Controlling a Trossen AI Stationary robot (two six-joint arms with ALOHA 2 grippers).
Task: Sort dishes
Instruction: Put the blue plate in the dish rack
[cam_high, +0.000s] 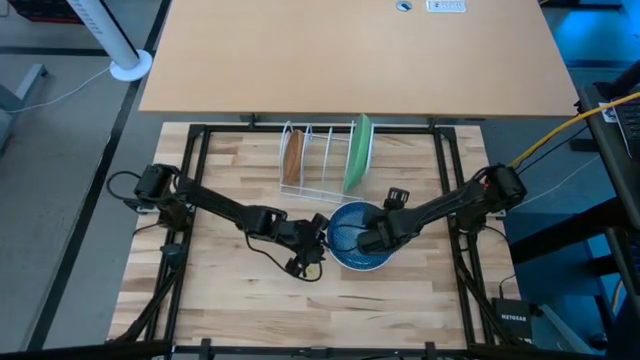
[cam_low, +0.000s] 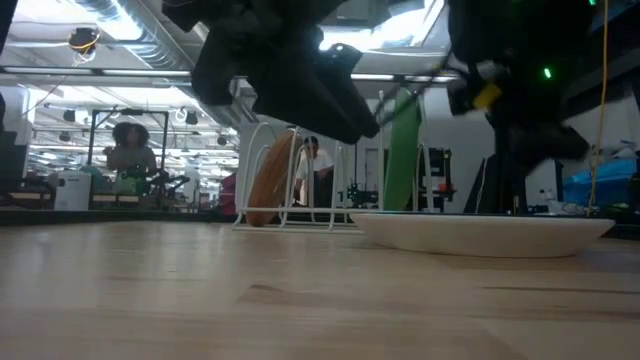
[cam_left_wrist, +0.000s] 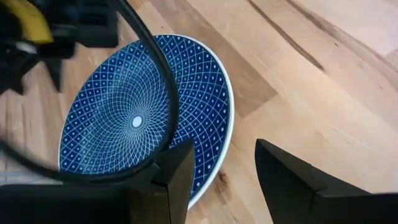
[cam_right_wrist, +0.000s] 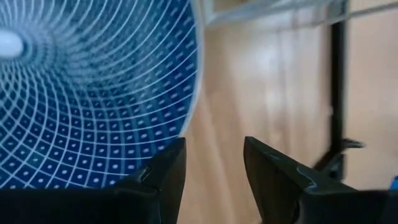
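The blue speckle-patterned dish (cam_high: 352, 240) lies flat on its base on the wooden table, near the middle front; from the low view its outside looks white (cam_low: 480, 232). My left gripper (cam_high: 316, 248) is open at the dish's left rim (cam_left_wrist: 219, 163), one finger over the dish and one over the table. My right gripper (cam_high: 374, 238) is open over the dish's right side, its fingers (cam_right_wrist: 166, 168) on either side of the rim line. Both hover above the dish. The brown plate (cam_high: 292, 155) and the green plate (cam_high: 358, 150) stand on edge in the white wire rack (cam_high: 320, 160). No white plate is in view.
The wire rack stands just behind the dish, toward the far edge. A black frame (cam_high: 200, 180) borders the wooden top. A cable (cam_left_wrist: 155, 74) loops across the left wrist view. People stand in the room beyond the table (cam_low: 130, 150).
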